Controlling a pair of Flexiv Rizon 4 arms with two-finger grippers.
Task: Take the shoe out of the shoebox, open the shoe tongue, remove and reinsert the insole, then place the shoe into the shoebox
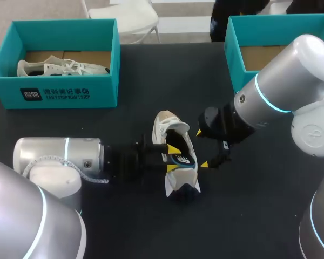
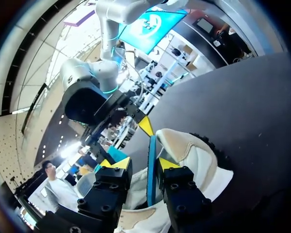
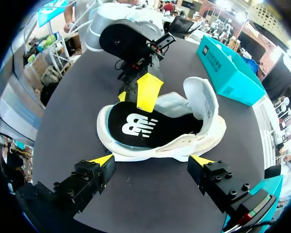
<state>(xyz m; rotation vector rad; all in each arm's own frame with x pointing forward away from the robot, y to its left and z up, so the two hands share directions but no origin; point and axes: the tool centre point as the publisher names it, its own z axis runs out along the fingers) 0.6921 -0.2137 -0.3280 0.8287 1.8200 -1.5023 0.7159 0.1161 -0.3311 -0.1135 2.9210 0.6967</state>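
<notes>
Head view: the shoe (image 1: 175, 159) lies on the dark surface (image 1: 248, 210) just below the middle of the frame. The left hand (image 1: 173, 157) enters from the left edge and the right hand (image 1: 202, 148) from the right. Both meet at the shoe.

Left hand: narrow. The left wrist view shows its fingers close together with the blue edge of the insole between them, so it appears to be at the insole's heel end.

Right hand: wide. The right wrist view shows its fingers spread, one at each side of the shoe's near wall, and neither is seen touching it. The dark insole (image 3: 145, 127) lies inside the shoe, ahead of this hand. Whether it is fully seated cannot be told.

The left box (image 1: 70, 91), upper left of the frame, holds a second shoe (image 1: 62, 67). The right box (image 1: 233, 48) stands at the upper right. Both are well apart from the work.

Step in hand, as judged: insole handling, with the left hand working the insole.

Hazards from here:
- Hand collision. The hands work very near each other, and a deep reach by the right hand could strike the left fingers.
- Wrong grasp. Closing on the near wall instead of the insole would squeeze the shoe and lift nothing.
- Lost brace. The left pinch is on a thin edge, so a hard pull could slip it and drag the shoe across the surface.
- Insole buckling. Pulling or pushing at an angle could fold it inside the shoe.
</notes>
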